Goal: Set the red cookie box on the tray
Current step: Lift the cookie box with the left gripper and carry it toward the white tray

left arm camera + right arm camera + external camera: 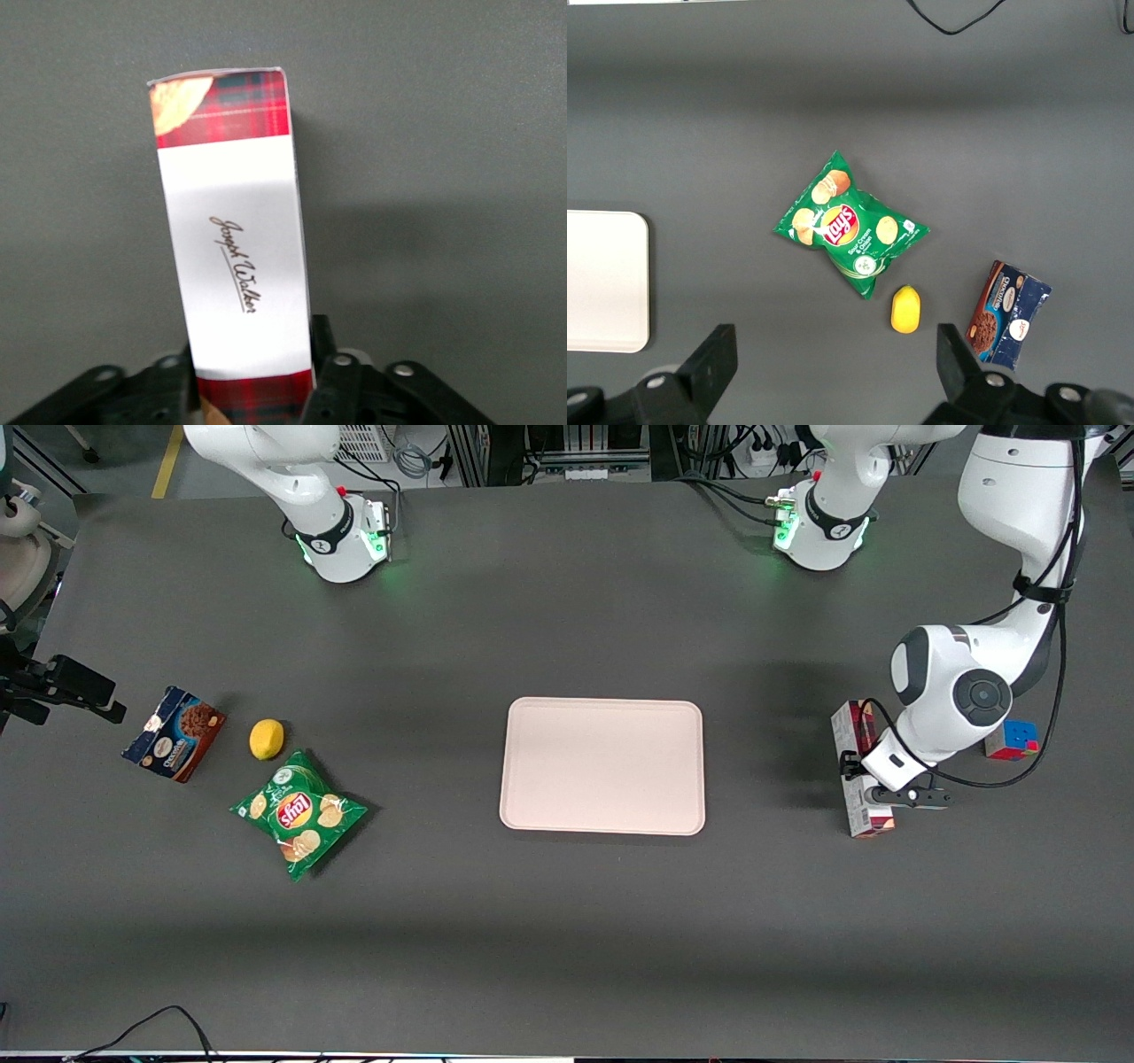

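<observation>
Dark grey tabletop: long red plaid cookie box [237, 257] lengthwise between black gripper [252, 390] fingers, seemingly clamped; pale pink tray [602, 766] well apart.

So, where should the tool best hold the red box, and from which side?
Across its narrow width near the middle, from above: the red box lies flat and long on the table. The tool is already over it, fingers at its long sides.

A robotics lab is showing here — white robot arms [341, 540] are standing on a dark table [567, 921], cables [744, 500] are trailing past equipment racks [567, 447], the gripper [873, 793] is hanging at the red cookie box [852, 731].
</observation>
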